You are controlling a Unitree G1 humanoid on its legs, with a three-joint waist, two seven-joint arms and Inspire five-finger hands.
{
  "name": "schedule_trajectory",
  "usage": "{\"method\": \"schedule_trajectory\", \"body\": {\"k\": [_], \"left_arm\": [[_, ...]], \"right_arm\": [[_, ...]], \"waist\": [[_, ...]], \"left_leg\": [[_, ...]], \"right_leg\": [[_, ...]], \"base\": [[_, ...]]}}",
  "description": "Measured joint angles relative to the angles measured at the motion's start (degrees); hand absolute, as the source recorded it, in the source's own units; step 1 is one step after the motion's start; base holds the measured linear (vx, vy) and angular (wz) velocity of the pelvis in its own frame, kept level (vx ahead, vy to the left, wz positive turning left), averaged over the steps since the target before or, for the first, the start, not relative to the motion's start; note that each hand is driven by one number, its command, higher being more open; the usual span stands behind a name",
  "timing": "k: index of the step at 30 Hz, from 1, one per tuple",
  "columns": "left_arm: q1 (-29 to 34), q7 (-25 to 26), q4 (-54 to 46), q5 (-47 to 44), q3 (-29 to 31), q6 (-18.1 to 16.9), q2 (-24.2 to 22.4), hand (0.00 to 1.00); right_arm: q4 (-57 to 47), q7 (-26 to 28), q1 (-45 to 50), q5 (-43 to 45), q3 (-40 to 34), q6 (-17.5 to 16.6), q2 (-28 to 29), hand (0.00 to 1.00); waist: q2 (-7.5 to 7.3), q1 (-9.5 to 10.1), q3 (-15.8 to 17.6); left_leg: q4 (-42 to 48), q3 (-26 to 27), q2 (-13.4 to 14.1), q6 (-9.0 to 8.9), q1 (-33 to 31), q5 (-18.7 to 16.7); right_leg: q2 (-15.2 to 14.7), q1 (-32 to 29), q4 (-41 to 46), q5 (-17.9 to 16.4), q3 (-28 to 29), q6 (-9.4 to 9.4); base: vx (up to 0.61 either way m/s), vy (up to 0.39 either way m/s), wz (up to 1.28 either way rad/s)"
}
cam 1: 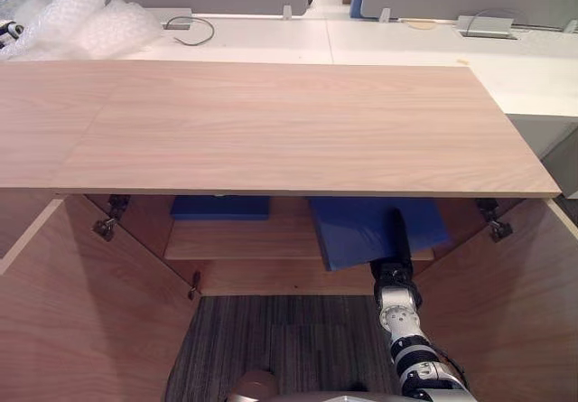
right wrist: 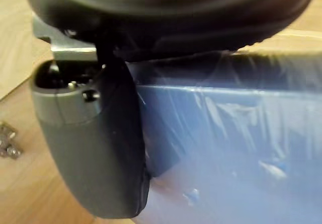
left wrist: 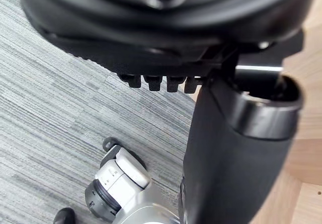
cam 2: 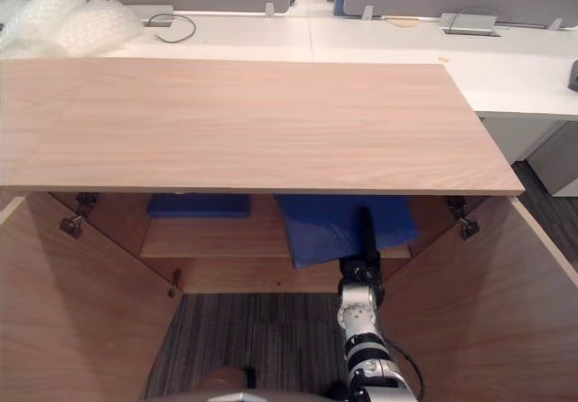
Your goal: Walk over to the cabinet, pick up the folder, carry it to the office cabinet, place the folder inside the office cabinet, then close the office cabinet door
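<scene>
Partly beneath cabinet top point(cam 1: 271, 122), right hand point(cam 1: 394, 262) pinches folder point(cam 1: 354, 230) near second folder point(cam 1: 219, 207).

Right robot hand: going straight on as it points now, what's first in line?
The blue folder: the right robot hand has its thumb on it. Past that, probably the back of the cabinet, hidden by its top board; depth unclear.

Matt, smooth wood-grain cabinet point(cam 1: 271, 122); glossy blue plastic folder point(cam 1: 348, 230); ribbed grey cloth carpet point(cam 1: 271, 339).
</scene>
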Motion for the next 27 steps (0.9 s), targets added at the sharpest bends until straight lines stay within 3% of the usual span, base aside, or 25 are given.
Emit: {"method": "schedule_trajectory", "body": {"k": [4, 7, 9, 11, 17, 20, 27], "left_arm": [[0.0, 0.0, -1.5, 0.0, -1.0, 0.0, 0.0, 1.0], [0.1, -0.1, -3.8, 0.0, -2.6, 0.2, -0.4, 1.0], [0.1, -0.1, -6.1, 0.0, -2.8, 0.2, -1.7, 1.0], [0.1, -0.2, -8.1, 0.0, -3.8, 0.2, -2.2, 1.0], [0.1, -0.1, -8.3, -0.7, -4.8, 0.9, -2.4, 1.0], [0.0, -0.1, -9.5, -1.5, -5.3, 1.2, -2.2, 1.0], [-1.0, 0.0, -9.6, -2.5, -6.9, 2.3, 0.2, 1.0]], "right_arm": [[0.0, -0.8, -3.0, 2.2, -4.8, -1.6, 1.7, 0.0], [-0.4, -1.7, -7.6, 4.3, -8.9, -4.5, 3.0, 0.0], [-2.7, -2.6, -10.3, 4.4, -9.8, -5.2, 3.0, 0.0], [-4.6, -4.8, -14.6, 4.3, -11.3, -6.0, 2.3, 0.0], [-5.1, -10.3, -22.7, 4.3, -16.9, -8.1, 0.4, 0.0], [-5.1, -12.5, -25.6, 4.3, -18.1, -8.7, -3.8, 0.0], [-3.7, -15.8, -31.1, 4.0, -23.5, -8.4, -10.1, 0.0]], "waist": [[0.14, 1.55, 0.1], [1.1, 3.04, 0.7], [2.29, 3.2, 1.2], [3.06, 3.92, 1.8], [5.56, 4.63, 3.2], [7.04, 4.89, 4.0], [8.45, 5.1, 6.3]], "left_leg": [[4.5, -1.3, 0.0, 0.2, -3.0, -2.0], [12.1, -3.1, 0.1, 0.51, -6.8, -4.6], [18.4, -4.0, 0.0, 1.24, -10.8, -7.4], [26.1, -5.1, -0.9, 1.77, -16.4, -10.9], [41.3, -8.0, -5.5, 2.71, -25.7, -16.8], [48.5, -10.1, -8.0, 2.32, -30.4, -18.7], [58.3, -12.1, -12.3, 1.66, -38.1, -21.3]], "right_leg": [[0.0, -0.2, 0.2, 0.0, -1.3, 0.21], [-2.1, -1.9, 7.0, -3.4, -3.1, 0.75], [-4.8, -4.7, 15.2, -7.4, -4.6, 0.96], [-9.3, -9.2, 26.5, -12.6, -5.6, 1.37], [-20.7, -13.4, 47.5, -21.8, -10.7, 2.17], [-25.3, -14.3, 55.5, -25.9, -13.0, 2.44], [-32.4, -16.4, 67.7, -31.8, -15.4, 2.62]], "base": [[0.03, 0.082, 0.2], [0.05, 0.162, 0.31], [0.01, 0.174, 0.42], [-0.05, 0.152, 0.42], [-0.08, 0.078, 0.49], [-0.09, 0.036, 0.62], [-0.05, 0.018, 0.39]]}}
